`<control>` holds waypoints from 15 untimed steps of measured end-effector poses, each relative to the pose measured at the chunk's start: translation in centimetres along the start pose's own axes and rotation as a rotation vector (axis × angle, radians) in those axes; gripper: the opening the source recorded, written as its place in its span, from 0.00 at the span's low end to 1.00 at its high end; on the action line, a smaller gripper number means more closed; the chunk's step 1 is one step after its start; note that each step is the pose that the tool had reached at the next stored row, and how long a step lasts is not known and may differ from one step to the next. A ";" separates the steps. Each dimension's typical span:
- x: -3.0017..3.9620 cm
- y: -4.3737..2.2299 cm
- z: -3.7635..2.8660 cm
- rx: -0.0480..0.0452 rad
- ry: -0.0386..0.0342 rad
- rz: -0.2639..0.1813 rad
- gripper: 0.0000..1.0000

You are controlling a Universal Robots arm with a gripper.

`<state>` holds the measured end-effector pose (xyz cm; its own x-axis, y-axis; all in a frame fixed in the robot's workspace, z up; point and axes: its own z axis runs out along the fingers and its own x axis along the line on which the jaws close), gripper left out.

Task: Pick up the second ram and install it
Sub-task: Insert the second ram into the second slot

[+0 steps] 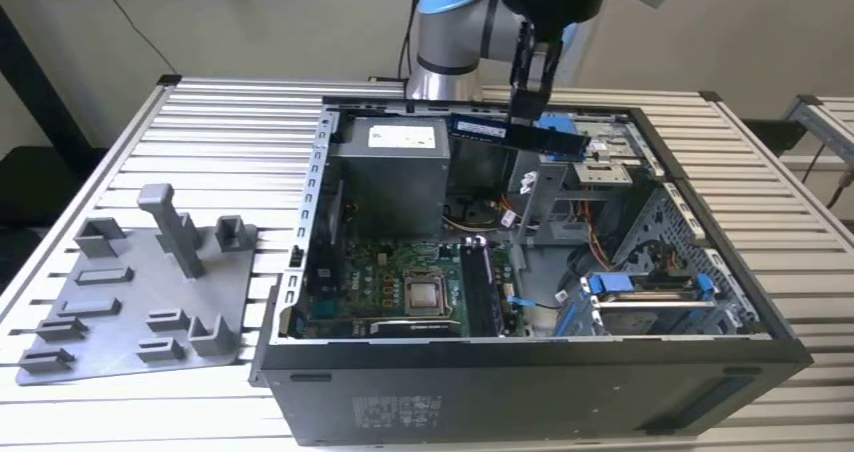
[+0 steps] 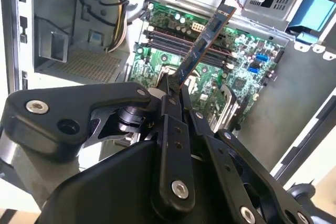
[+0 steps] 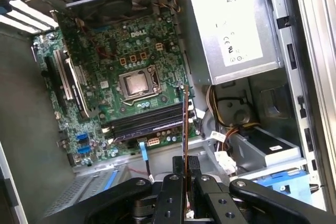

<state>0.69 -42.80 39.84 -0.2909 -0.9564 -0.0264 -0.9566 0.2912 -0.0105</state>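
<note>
Pick-up is done, as I read it; the install is not. Nearest me in the exterior view is the case, an open tower lying on its side on the slatted table. The memory slots on its board have not yet taken this stick. One slot looks as if it holds a dark stick already, but I cannot be sure. Farther back and well above the board, the gripper hangs over the far part of the case. Its fingers are closed tight on the ram, with no gap showing either side of the stick. The ram lies roughly level in the exterior view, clear of everything below, touching only the fingers. In the first wrist view I see it edge-on, running out from the gripper toward the slots. In the second wrist view it slants out from the fingertips over the board. What is left, in my judgement, is the lowering, the lining up with a free slot and the seating.

Now the case, near to far. At the near right sits a drive cage with blue brackets. Left of it lies the board, with the bare silver processor near its middle and the slots just to its right. Beyond the board, at the far left, stands the grey power supply, with wires bunched beside it.

Outside the case, on the exterior view's left, a grey fixture plate with upright posts rests on the table.
</note>
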 end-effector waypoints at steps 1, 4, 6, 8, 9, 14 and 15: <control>0.01 0.00 0.00 0.0003 0.0003 0.011 0.14; 0.01 -0.01 0.00 0.0013 0.0010 0.050 0.14; 0.01 -0.01 0.02 0.0021 0.0010 0.081 0.14; 0.01 -0.01 0.03 0.0028 0.0012 0.106 0.14; 0.01 -0.01 0.03 0.0030 0.0013 0.117 0.14; 0.01 -0.01 0.05 0.0048 0.0023 0.182 0.14; 0.01 -0.01 0.06 0.0052 0.0024 0.196 0.14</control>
<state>0.69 -42.82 39.78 -0.4717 -0.8814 -0.0260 -0.8815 0.4720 -0.0105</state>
